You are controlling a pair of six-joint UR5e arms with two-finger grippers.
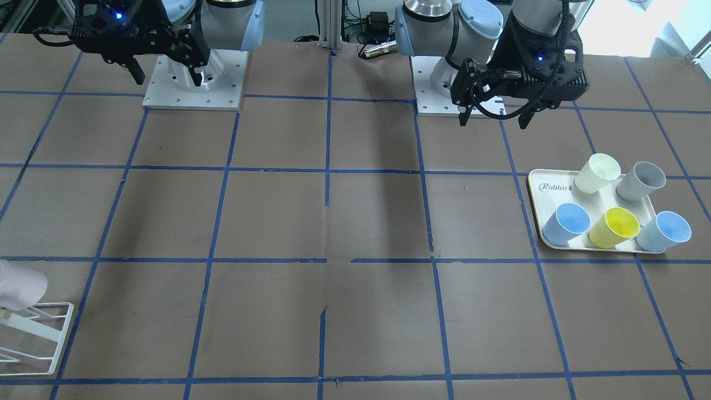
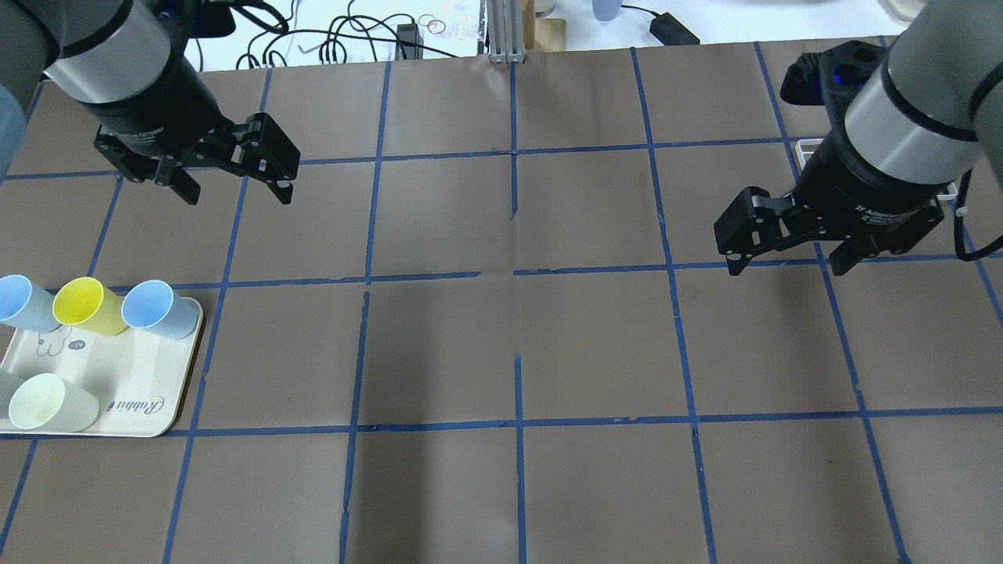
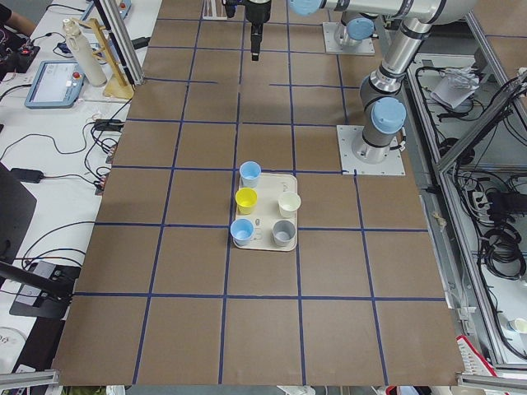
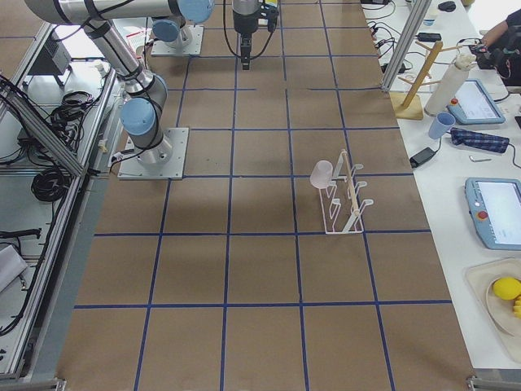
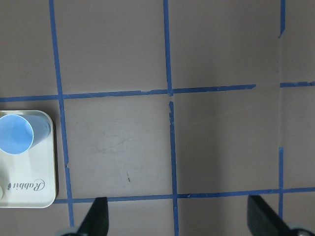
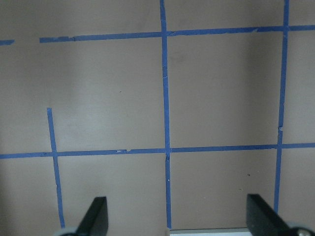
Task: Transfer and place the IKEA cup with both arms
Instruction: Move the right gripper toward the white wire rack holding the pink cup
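The pale pink IKEA cup [image 1: 19, 286] sits on a peg of a white wire rack [image 1: 39, 328] at the table's edge on my right side. It also shows in the exterior right view [image 4: 323, 173]. In the overhead view my right arm hides it. My right gripper [image 2: 787, 268] is open and empty, high above the table and short of the rack. My left gripper [image 2: 235, 196] is open and empty, above bare table to the right of the tray. Both wrist views show spread fingers [image 5: 96, 219] [image 6: 96, 219] over brown paper.
A cream tray [image 1: 536, 183] on my left side holds a cream-white cup [image 1: 597, 172], a grey cup [image 1: 640, 180], a yellow cup [image 1: 614, 226] and two blue cups [image 1: 566, 222]. Blue tape lines grid the brown table. The arm bases [image 1: 194, 83] stand at the robot's edge.
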